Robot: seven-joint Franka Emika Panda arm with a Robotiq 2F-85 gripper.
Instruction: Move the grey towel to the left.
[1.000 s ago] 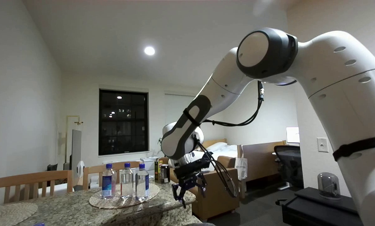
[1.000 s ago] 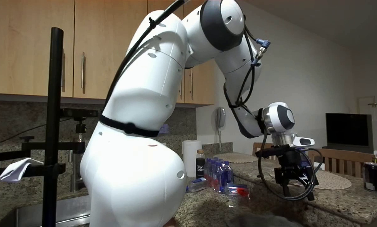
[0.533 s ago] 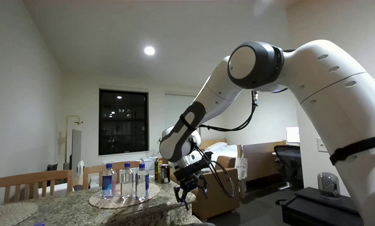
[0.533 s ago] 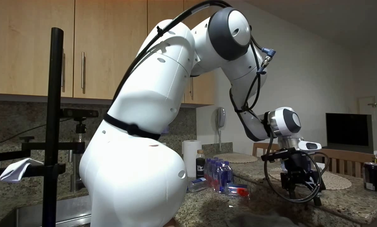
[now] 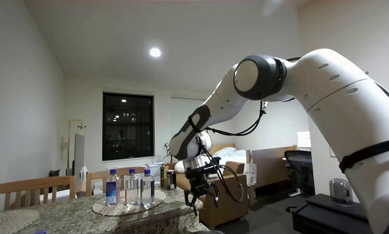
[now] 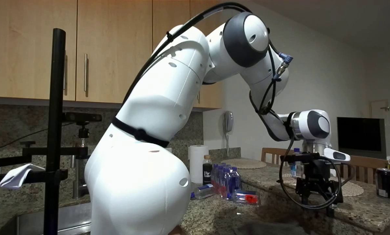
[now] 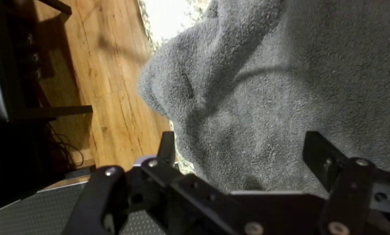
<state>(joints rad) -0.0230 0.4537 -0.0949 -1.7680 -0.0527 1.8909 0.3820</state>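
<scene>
The grey towel [image 7: 263, 107] fills most of the wrist view, lying folded and rumpled, with one corner poking past the counter's edge over the wood floor. In both exterior views only a strip of the towel shows at the bottom edge [image 6: 270, 228] [image 5: 210, 232]. My gripper [image 7: 240, 134] is open, its fingers wide apart with nothing between them. It is over the towel, the left finger by the towel's edge and the right finger above the cloth. In both exterior views the gripper [image 5: 205, 206] [image 6: 317, 208] hangs beside the raised counter's edge, above the towel.
A raised granite counter [image 5: 77, 214] carries bottles [image 5: 131, 188] on a woven mat and a dark can [image 6: 386, 183]. More bottles [image 6: 226, 181], some lying down, stand on the lower counter by a paper roll [image 6: 196, 163]. The wood floor [image 7: 116, 98] lies beyond the counter edge.
The arm's elbow has come down and forward. The gripper has shifted right in both exterior views and tilted more upright. It stays open; the towel has not visibly moved.
</scene>
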